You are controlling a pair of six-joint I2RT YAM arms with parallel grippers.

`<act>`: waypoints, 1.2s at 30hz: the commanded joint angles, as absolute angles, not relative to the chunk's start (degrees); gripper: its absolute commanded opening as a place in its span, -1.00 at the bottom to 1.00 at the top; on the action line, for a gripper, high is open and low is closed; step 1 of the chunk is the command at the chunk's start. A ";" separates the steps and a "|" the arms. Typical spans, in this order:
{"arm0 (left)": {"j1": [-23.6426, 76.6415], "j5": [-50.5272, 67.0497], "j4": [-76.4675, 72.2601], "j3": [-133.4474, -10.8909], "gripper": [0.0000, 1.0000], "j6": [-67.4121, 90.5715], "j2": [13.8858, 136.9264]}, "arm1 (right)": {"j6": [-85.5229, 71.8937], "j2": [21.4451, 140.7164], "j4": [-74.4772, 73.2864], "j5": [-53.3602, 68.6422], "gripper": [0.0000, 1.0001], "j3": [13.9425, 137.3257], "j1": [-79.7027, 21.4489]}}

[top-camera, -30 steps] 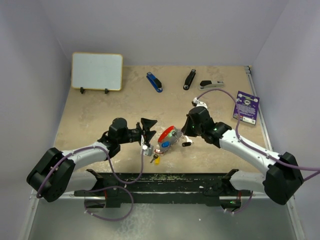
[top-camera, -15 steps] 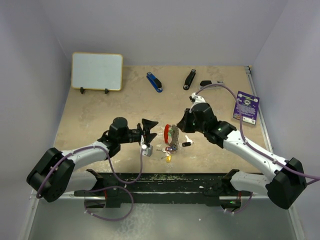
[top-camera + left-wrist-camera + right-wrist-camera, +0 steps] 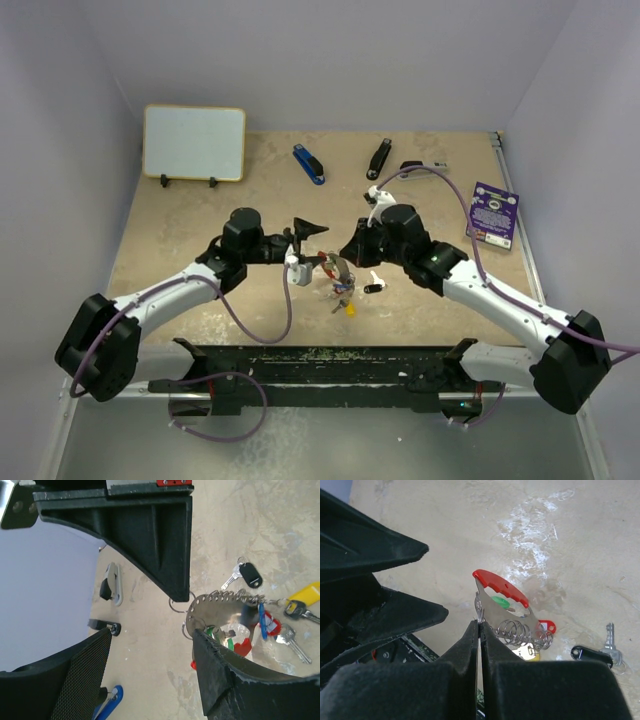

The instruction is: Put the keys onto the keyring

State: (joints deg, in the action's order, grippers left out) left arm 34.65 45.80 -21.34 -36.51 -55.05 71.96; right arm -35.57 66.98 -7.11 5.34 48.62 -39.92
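Note:
My right gripper [image 3: 345, 257] is shut on the silver ring of the keyring [image 3: 335, 273] and holds it above the table; the grip shows in the right wrist view [image 3: 480, 625]. The keyring [image 3: 495, 592] has a red-edged metal plate, a wire coil, and green and red tags. A yellow-headed key [image 3: 350, 309] hangs below the bunch. My left gripper [image 3: 303, 245] is open, and its fingertips are to the left of the keyring's plate [image 3: 220, 605] in the left wrist view [image 3: 191, 616]. A black-headed key [image 3: 374, 288] lies on the table beside the bunch and also shows in both wrist views [image 3: 249, 573] [image 3: 592, 655].
A blue stapler [image 3: 309, 165], a black stapler [image 3: 379, 158] and a grey stapler [image 3: 420, 168] lie at the back. A whiteboard [image 3: 194, 142] stands at the back left. A purple card [image 3: 493, 212] lies at the right. The two grippers are close together mid-table.
My right gripper has lifted the keyring and carried it left toward my left gripper. My left gripper has risen and moved toward the keyring. The black key stayed on the table.

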 commanded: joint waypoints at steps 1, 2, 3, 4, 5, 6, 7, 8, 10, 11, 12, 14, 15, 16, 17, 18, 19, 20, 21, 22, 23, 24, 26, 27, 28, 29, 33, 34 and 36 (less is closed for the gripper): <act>34.87 55.47 -13.90 -41.53 0.41 -53.38 73.57 | -29.66 65.02 -2.42 11.16 -1.00 50.98 -40.50; 34.89 56.27 -14.14 -41.55 0.41 -53.25 73.94 | -28.98 64.92 -2.50 11.19 -1.00 51.05 -40.64; 34.89 56.68 -14.29 -41.57 0.41 -53.15 74.37 | -28.33 64.73 -2.66 11.17 -1.00 51.14 -40.79; 34.89 56.70 -14.44 -41.57 0.40 -53.09 74.70 | -27.71 64.48 -2.72 11.16 -1.00 51.15 -40.97; 34.89 56.69 -14.43 -41.65 0.41 -53.02 75.05 | -27.15 64.24 -2.68 11.09 -1.00 51.03 -41.01; 34.85 56.56 -14.30 -41.66 0.41 -52.98 75.34 | -26.64 63.97 -2.55 11.15 -1.00 50.86 -41.04; 34.85 56.50 -13.66 -41.68 0.41 -52.93 75.50 | -25.99 63.79 -2.41 11.20 -1.00 50.69 -41.20; 34.89 56.49 -12.90 -41.93 0.41 -52.91 75.54 | -25.46 63.65 -2.18 11.35 -1.00 50.49 -41.29; 34.89 56.38 -11.81 -42.52 0.41 -52.37 75.88 | -24.50 63.40 -1.59 11.64 -1.00 49.97 -41.63; 34.89 56.16 -11.45 -42.80 0.41 -51.85 76.30 | -23.84 63.23 -1.25 11.61 -1.00 49.66 -41.79; 34.89 55.96 -11.35 -43.07 0.41 -51.54 76.64 | -23.32 63.06 -0.97 11.60 -1.00 49.33 -41.96; 34.89 54.94 -11.86 -43.32 0.41 -50.45 77.25 | -22.24 62.58 -0.40 11.87 -1.00 48.54 -42.25; 34.88 54.38 -12.63 -43.33 0.41 -49.03 77.52 | -21.82 62.18 -0.13 12.01 -1.00 48.17 -42.32; 34.83 53.86 -13.52 -43.33 0.40 -47.57 77.73 | -21.52 61.88 0.09 12.08 -1.00 47.83 -42.48; 34.81 53.64 -14.16 -43.37 0.40 -46.60 77.90 | -21.29 61.49 0.40 12.12 -1.00 47.42 -42.59; 34.74 53.78 -14.37 -43.41 0.40 -45.99 78.02 | -21.20 61.16 0.77 12.13 -1.00 47.07 -42.63; 34.72 54.28 -14.36 -43.49 0.40 -45.80 78.09 | -21.03 60.83 1.24 12.13 -1.00 46.73 -42.70; 34.72 54.84 -14.33 -43.57 0.40 -45.62 78.13 | -20.89 60.56 1.50 12.17 -1.00 46.46 -42.79; 34.72 55.51 -14.33 -43.66 0.40 -45.45 78.06 | -20.79 60.36 1.93 12.21 -1.00 46.29 -42.86; 34.67 55.97 -14.33 -43.79 0.39 -45.07 78.08 | -20.73 60.19 2.20 12.29 -1.00 46.12 -42.92; 34.71 56.31 -14.33 -44.01 0.38 -44.54 77.97 | -20.59 60.14 2.38 12.30 -1.00 46.00 -42.99; 34.72 56.53 -14.26 -44.29 0.37 -43.92 77.84 | -20.50 60.12 2.45 12.18 -1.00 45.89 -43.11; 34.72 57.12 -13.37 -45.07 0.33 -43.27 77.60 | -20.44 60.12 2.54 11.92 -1.00 45.80 -43.32; 34.72 57.58 -12.71 -45.31 0.29 -43.18 77.46 | -20.28 60.05 2.73 11.83 -1.00 45.65 -43.41; 34.67 58.03 -11.96 -45.75 0.24 -42.99 77.37 | -20.21 60.03 2.93 11.66 -1.00 45.55 -43.49; 34.66 58.69 -11.28 -46.05 0.21 -42.87 77.23 | -20.24 60.03 3.12 11.50 -1.00 45.49 -43.50; 34.65 61.07 -10.46 -46.69 0.13 -40.80 76.77 | -19.75 60.29 3.34 10.96 -1.00 45.78 -43.92; 34.59 61.29 -10.38 -46.87 0.12 -40.11 76.68 | -19.74 60.30 3.34 10.72 -1.00 45.79 -44.02; 34.58 61.52 -10.37 -47.10 0.08 -39.46 76.60 | -19.71 60.17 3.55 10.34 -1.00 45.83 -44.12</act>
State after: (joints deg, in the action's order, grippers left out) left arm 34.63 57.49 -10.92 -44.60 -42.72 78.08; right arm -20.93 61.47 -0.58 11.18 45.41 -43.59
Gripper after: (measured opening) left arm 0.555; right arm 0.004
